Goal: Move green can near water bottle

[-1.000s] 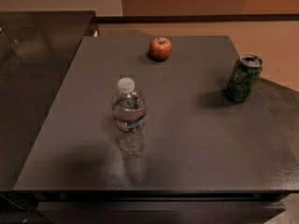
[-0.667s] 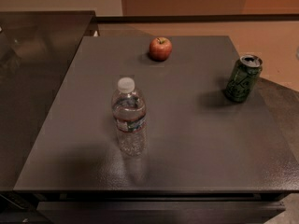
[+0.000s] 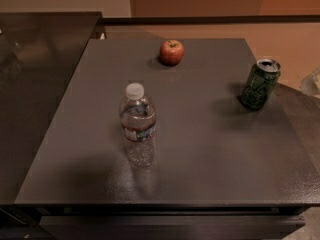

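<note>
The green can stands upright near the right edge of the dark grey table. It is dark green with pale markings and a silver top. The water bottle stands upright left of the table's middle, clear with a white cap and a narrow label band. The can is well to the right of the bottle and somewhat farther back. The gripper is just in view at the right frame edge.
A red apple sits near the table's far edge, behind and between the bottle and the can. A second dark surface adjoins the table on the left. The gripper's pale tip shows at the right frame edge.
</note>
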